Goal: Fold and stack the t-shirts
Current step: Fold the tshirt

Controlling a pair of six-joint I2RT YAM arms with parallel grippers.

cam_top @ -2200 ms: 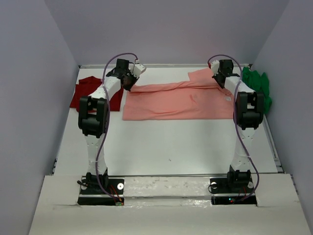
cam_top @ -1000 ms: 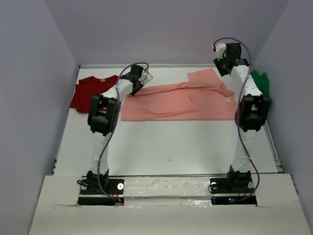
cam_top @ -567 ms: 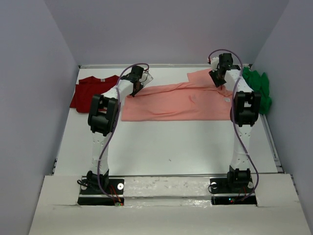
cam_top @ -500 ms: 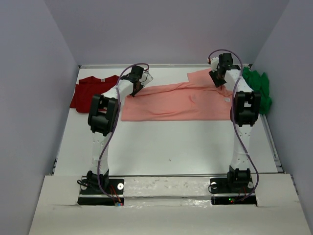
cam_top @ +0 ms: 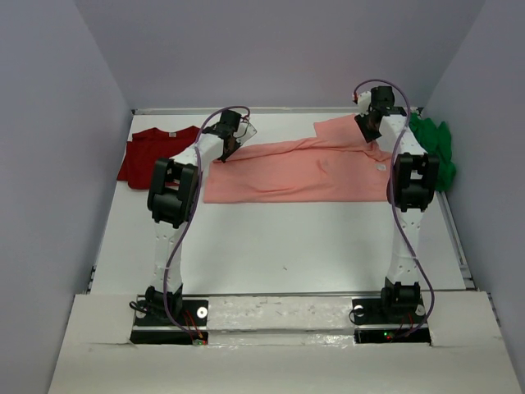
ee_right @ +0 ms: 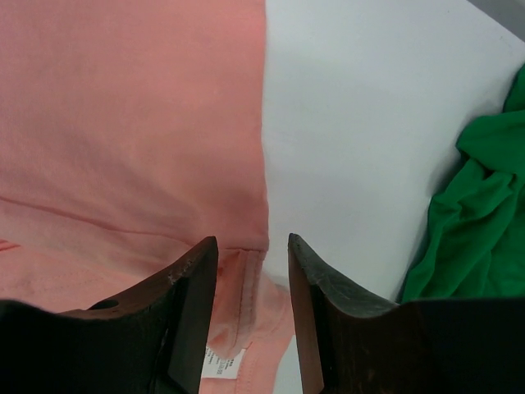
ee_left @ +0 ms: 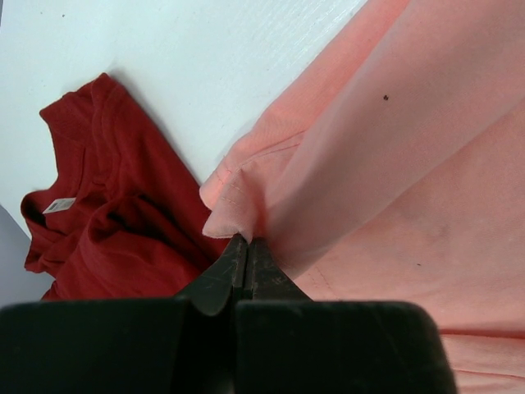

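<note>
Dateline: far half of the white table [cam_top: 287, 238], as I watch from the remote station.

Left gripper: My left gripper [ee_left: 246, 246] stays clenched on a pinched corner of the salmon-pink shirt [cam_top: 303, 168] at its far-left end. The black jaws are shut tight on a raised fold.

Right gripper: My right gripper [ee_right: 250, 242] hovers released over the shirt's far-right edge. The jaws are parted, with only the hem and bare table showing between them.

What changed: Over the last couple of seconds the left gripper lowered slightly beside the dark red shirt [cam_top: 152, 152], then held. The right arm lifted high off the cloth, dropped back and now sits slightly farther out by the sleeve.

What it means: I judge the fold is held at one end only. The right side needs a fresh grasp before the far edge can come over. No shirt looks folded or stacked yet.

Salmon-pink shirt: Spread across the far middle. It is soft matte knit with a stitched hem, a long diagonal ridge along its far edge, a few dark specks and a small white tag [ee_right: 221, 361] at its right end.

Dark red shirt: Rumpled at the far left, just beside the pinched corner, in deep folds, with a white neck label [ee_left: 59, 204] showing.

Green shirt: The green shirt [cam_top: 435, 148] is bunched at the far right, vivid, and lies apart from the pink cloth.

Table: Smooth, white and faintly glossy.
</note>
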